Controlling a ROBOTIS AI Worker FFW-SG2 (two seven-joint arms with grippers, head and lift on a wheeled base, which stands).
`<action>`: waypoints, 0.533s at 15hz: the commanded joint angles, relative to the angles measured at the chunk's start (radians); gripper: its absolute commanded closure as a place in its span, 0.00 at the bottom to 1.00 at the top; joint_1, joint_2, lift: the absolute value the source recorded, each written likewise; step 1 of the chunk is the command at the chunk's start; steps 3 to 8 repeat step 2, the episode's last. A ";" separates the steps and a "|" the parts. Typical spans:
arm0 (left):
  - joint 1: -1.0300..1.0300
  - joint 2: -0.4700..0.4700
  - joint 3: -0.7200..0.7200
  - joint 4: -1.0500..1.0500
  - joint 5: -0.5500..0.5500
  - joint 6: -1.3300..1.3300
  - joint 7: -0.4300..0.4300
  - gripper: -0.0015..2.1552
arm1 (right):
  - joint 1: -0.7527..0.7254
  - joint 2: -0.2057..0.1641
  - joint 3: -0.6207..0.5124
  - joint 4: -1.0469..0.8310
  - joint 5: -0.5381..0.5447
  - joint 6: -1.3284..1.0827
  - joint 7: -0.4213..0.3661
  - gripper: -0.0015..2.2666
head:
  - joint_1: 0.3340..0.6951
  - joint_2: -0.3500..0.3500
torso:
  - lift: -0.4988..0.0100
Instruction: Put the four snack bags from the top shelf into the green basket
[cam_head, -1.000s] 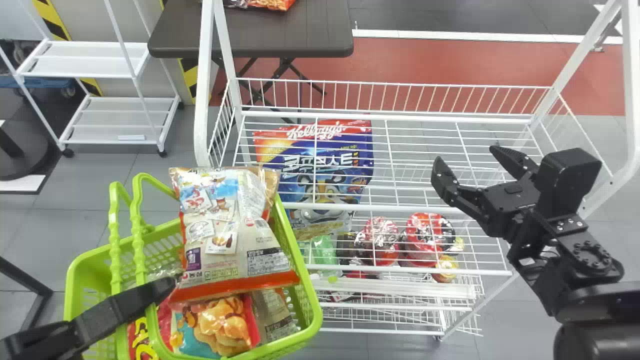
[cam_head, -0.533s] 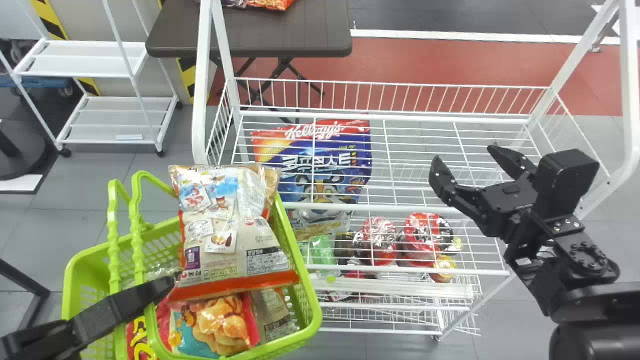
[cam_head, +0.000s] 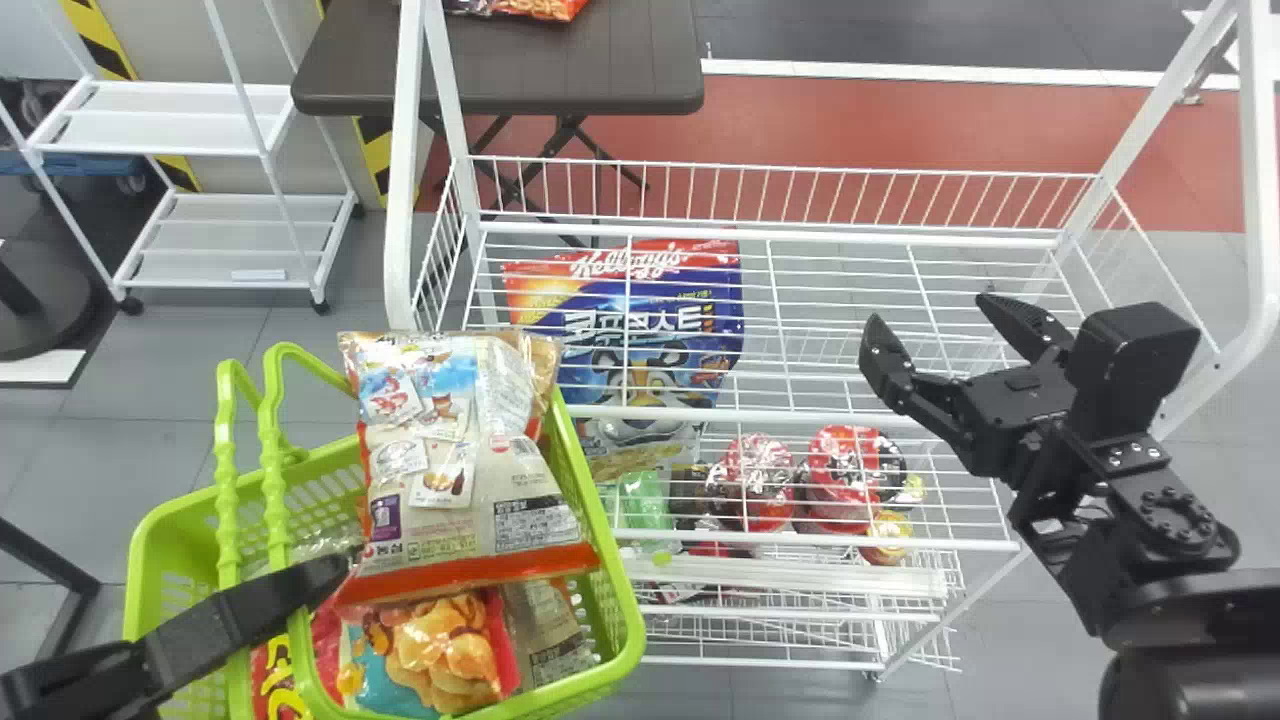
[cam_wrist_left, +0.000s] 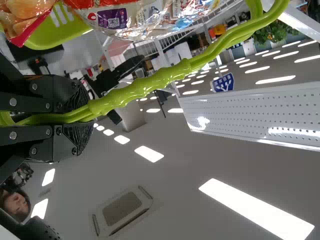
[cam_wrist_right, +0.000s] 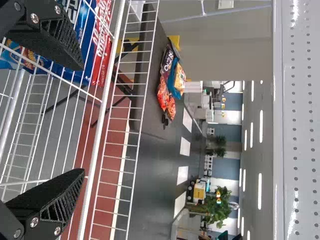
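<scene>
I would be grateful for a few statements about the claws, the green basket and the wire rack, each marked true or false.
1. The left claw grips the handles of the green basket. True.
2. The right claw is clamped on a packet. False: it is open and empty.
3. A beige snack bag lies over other packets in the basket. True.
4. The blue cereal bag rests on the top shelf. False: it is beneath that shelf's wires.
</scene>
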 joint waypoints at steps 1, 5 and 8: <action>0.000 -0.001 0.000 0.000 0.000 0.002 -0.010 1.00 | 0.000 -0.001 -0.003 0.001 -0.001 -0.003 0.000 0.04 | 1.00 0.45 | 0.98; 0.000 -0.001 -0.001 0.000 0.000 0.002 -0.010 1.00 | 0.000 -0.001 -0.003 0.001 -0.001 -0.006 0.000 0.04 | 1.00 0.45 | 0.98; 0.000 -0.001 -0.001 0.000 0.000 0.002 -0.010 1.00 | 0.000 -0.001 -0.003 0.001 -0.001 -0.006 0.000 0.04 | 1.00 0.45 | 0.98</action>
